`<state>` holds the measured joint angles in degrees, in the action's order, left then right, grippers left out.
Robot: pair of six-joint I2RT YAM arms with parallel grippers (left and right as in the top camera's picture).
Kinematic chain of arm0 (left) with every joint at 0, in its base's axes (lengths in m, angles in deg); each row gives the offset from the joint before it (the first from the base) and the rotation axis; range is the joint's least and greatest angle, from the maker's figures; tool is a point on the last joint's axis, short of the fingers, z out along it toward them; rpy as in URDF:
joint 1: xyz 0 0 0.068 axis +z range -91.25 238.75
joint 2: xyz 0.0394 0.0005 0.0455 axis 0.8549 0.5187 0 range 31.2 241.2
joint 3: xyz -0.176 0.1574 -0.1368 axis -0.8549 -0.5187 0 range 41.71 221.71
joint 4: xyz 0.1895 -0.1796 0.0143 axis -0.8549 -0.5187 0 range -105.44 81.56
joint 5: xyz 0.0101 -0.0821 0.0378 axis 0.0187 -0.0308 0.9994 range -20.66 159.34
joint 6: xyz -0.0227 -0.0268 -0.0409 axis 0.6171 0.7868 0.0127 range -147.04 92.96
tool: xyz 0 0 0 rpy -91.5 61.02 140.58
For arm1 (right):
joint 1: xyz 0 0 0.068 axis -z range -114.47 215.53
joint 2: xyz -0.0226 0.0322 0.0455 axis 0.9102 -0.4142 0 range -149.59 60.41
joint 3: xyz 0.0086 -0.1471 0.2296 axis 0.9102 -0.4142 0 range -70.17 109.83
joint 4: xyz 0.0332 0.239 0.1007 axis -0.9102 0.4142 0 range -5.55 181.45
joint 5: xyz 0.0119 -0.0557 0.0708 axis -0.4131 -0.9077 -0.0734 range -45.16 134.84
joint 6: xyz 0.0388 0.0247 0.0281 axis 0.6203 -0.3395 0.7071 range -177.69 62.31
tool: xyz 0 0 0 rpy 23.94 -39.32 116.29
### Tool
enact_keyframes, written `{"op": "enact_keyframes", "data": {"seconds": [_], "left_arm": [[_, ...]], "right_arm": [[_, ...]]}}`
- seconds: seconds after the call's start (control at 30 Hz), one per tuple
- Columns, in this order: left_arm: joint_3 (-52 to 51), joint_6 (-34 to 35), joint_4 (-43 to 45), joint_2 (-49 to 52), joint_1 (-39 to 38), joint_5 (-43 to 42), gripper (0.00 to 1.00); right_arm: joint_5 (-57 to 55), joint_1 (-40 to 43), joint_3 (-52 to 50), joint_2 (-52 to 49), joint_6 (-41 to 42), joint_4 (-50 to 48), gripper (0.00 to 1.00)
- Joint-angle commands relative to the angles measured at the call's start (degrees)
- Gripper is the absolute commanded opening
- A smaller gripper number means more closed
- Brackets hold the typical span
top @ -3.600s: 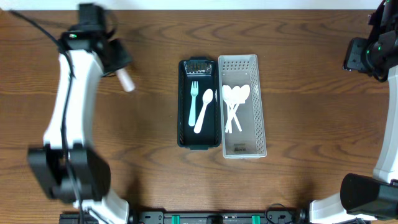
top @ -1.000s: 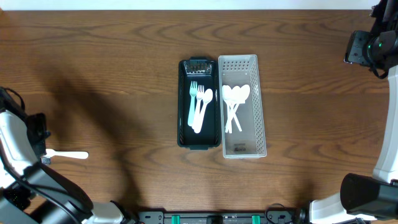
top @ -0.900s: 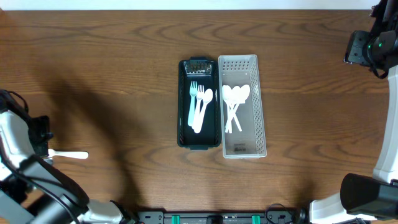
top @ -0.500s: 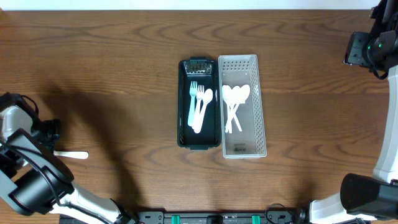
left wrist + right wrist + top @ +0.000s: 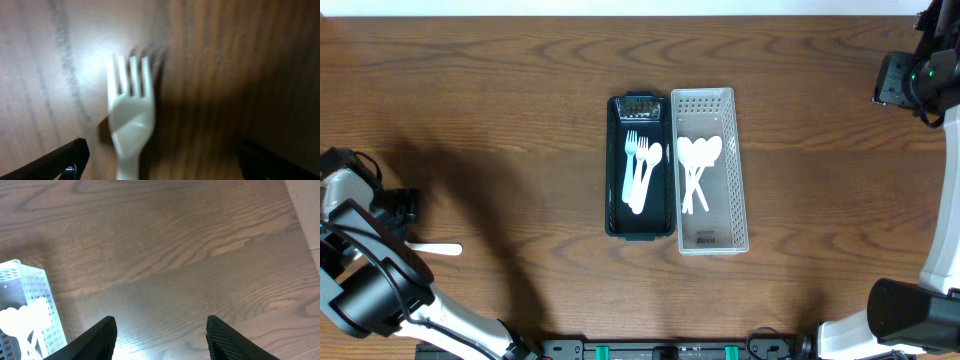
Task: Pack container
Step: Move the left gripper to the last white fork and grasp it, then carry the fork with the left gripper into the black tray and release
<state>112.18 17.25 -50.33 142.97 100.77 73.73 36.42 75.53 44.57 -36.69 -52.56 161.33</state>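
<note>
A white fork (image 5: pixel 435 249) lies flat on the table (image 5: pixel 520 100), well left of the black tray (image 5: pixel 616 170). The left gripper (image 5: pixel 162 154) hangs over it, jaws spread, nothing held. The right gripper (image 5: pixel 161 335), far right of the tray, is likewise spread and empty. The fork looks light, thin and slick, so pinch the handle's edges near the neck.

Left hand (image 5: pixel 162 162) moved to far left above loose fork (image 5: pixel 432 249), extra fork (image 5: pixel 642 163) in tray (image 5: pixel 616 200)

left gripper (image 5: pixel 161 161): jaws spread, pointing down | right gripper (image 5: pixel 162 336): jaws spread, empty
</note>
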Motion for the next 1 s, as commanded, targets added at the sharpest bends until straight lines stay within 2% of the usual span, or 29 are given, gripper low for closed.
{"op": "enact_keyframes", "data": {"seconds": [0.0, 0.3, 0.37, 0.6, 0.73, 0.8, 0.83, 0.97], "left_arm": [[-1.05, -1.2, 0.28, 5.14, 0.17, -2.25, 0.97], [-1.38, -1.2, 0.26, 6.99, 0.17, -2.51, 0.97], [-1.7, -1.18, 0.31, 6.99, 0.17, -2.51, 0.94], [-1.92, -1.2, -1.14, 6.99, 0.17, -2.51, 0.61], [-1.9, -1.2, -2.03, 6.97, 0.15, -2.51, 0.39], [-1.9, -1.22, -2.21, 6.97, 0.11, -2.51, 0.31], [-1.9, -1.6, -2.49, 6.97, 0.0, -2.51, 0.3], [-1.9, -6.56, -2.6, 6.86, -0.85, -2.51, 0.19]], "right_arm": [[0.04, 0.59, -0.13, 0.33, -0.94, 0.07, 0.61], [0.04, 0.59, -0.13, 0.33, -0.92, 0.24, 0.61], [0.04, 0.59, -0.13, 0.33, -0.92, 0.26, 0.61], [0.07, 0.59, -0.13, 0.33, -0.92, 0.33, 0.6], [0.07, 0.59, -0.13, 0.33, -0.92, 0.46, 0.6], [0.07, 0.59, -0.13, 0.33, -0.92, 0.52, 0.61], [0.04, 0.59, -0.13, 0.33, -0.92, 0.5, 0.6], [0.07, 0.59, -0.13, 0.33, -0.92, 0.44, 0.61]]}}
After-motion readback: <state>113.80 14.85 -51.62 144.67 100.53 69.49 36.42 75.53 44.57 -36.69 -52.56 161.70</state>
